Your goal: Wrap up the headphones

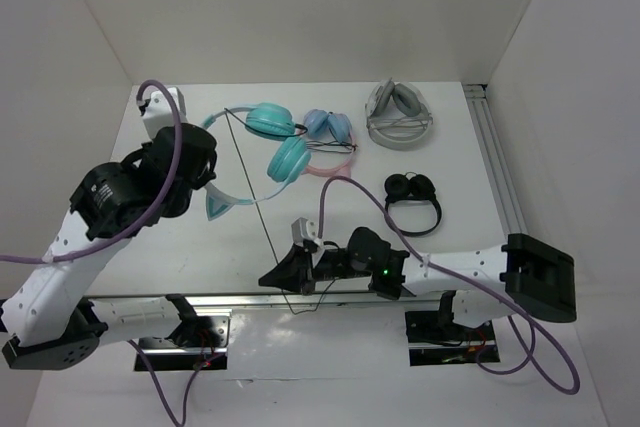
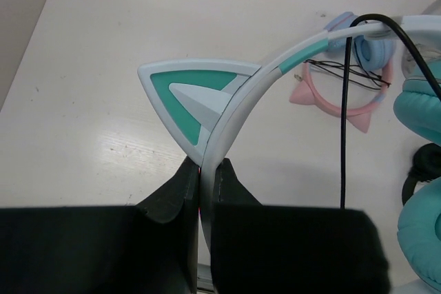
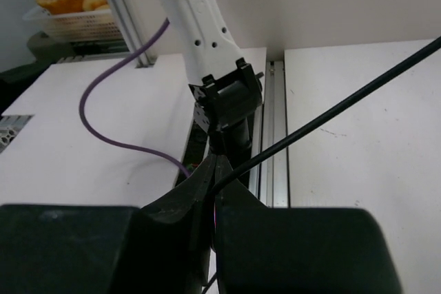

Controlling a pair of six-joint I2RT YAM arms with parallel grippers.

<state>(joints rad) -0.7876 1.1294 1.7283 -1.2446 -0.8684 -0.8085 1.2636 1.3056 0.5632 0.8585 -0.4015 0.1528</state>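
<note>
The teal cat-ear headphones [image 1: 275, 137] are held up above the back middle of the table, cups side by side, with the white-teal headband arcing to the left. My left gripper [image 1: 208, 185] is shut on the headband [image 2: 227, 118] just below one cat ear [image 2: 186, 98]. The thin black cable [image 1: 255, 197] runs taut from the headband's far end to the table's front edge. My right gripper [image 1: 277, 274] is shut on that cable [image 3: 331, 111] there, the cord pinched at the fingertips [image 3: 207, 180]. The teal cups [image 2: 422, 108] show at the right of the left wrist view.
Pink-banded blue headphones [image 1: 330, 132] lie on the table, clear of the teal cups. Small black headphones [image 1: 412, 192] lie at centre right, grey-white headphones [image 1: 400, 117] at the back right. An aluminium rail [image 1: 497, 162] runs along the right side; white walls enclose the table.
</note>
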